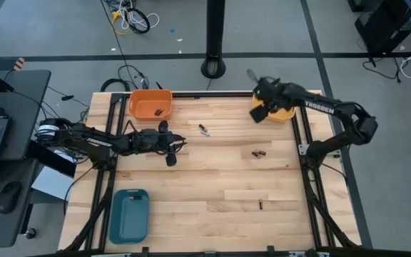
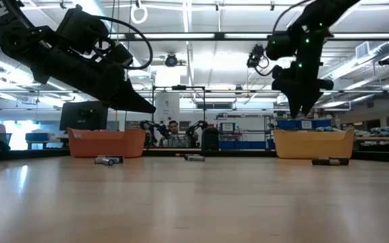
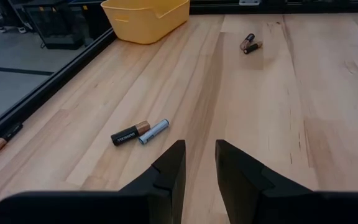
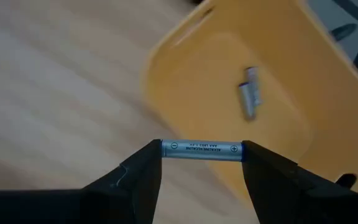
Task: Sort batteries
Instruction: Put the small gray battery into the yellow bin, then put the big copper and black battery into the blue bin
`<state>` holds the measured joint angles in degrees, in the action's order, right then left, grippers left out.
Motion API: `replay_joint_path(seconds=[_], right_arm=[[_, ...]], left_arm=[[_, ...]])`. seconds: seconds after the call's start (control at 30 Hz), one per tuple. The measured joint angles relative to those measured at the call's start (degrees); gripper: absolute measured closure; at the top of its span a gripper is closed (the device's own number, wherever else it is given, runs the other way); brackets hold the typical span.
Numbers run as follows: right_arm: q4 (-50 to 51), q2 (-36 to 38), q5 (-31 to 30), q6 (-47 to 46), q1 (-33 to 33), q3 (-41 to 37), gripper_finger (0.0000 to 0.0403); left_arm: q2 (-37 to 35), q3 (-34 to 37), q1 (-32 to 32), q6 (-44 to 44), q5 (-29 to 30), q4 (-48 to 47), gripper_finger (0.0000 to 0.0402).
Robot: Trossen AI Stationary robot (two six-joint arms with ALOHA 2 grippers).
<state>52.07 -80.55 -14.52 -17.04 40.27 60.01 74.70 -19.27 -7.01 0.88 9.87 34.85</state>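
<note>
Silver battery pinched end-to-end in right gripper above yellow tray; we judge it light, stiff, slippery. Left gripper parted, empty.

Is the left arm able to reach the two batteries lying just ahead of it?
Probably yes. The left tool hangs empty, slightly parted, above bare wood, and the black-and-copper battery and the silver battery beside it lie in the open just ahead with nothing between.
</note>
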Motion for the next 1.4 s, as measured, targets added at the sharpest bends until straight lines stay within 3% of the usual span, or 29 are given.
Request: replay_joint_path(seconds=[0.17, 0.37, 0.8, 0.97, 1.13, 1.33, 1.4], right_arm=[[-1.9, 0.0, 2.6, 1.7, 8.6, 0.0, 0.0192], [-3.6, 0.0, 4.2, 2.3, 13.6, -0.3, 0.0192], [-4.6, -3.4, 4.2, 2.4, 15.1, -0.4, 0.0129], [-6.4, -7.7, 4.2, 4.9, 15.1, -0.4, 0.0128], [-6.3, -9.4, 4.2, 9.5, 13.8, -0.1, 0.0194], [-4.4, -5.4, 4.3, 14.2, 9.0, -0.1, 0.0364], [-4.2, -3.0, 4.3, 14.3, 6.3, -0.1, 0.0389]], left_arm=[[0.0, 0.0, 0.0, 0.0, 0.0, 0.0, 0.0307], [0.0, 0.0, 0.0, 0.0, 0.0, 0.0, 0.0307], [0.0, 0.0, 0.0, -0.1, 0.0, 0.0, 0.0307], [0.0, 0.0, 0.0, -0.1, 0.0, 0.0, 0.0307], [0.0, 0.0, 0.0, 0.0, 0.0, 0.0, 0.0307], [0.0, 0.0, 0.0, 0.2, 0.0, 0.7, 0.0307], [0.0, 0.0, 0.0, 0.2, 0.0, 1.4, 0.0307]])
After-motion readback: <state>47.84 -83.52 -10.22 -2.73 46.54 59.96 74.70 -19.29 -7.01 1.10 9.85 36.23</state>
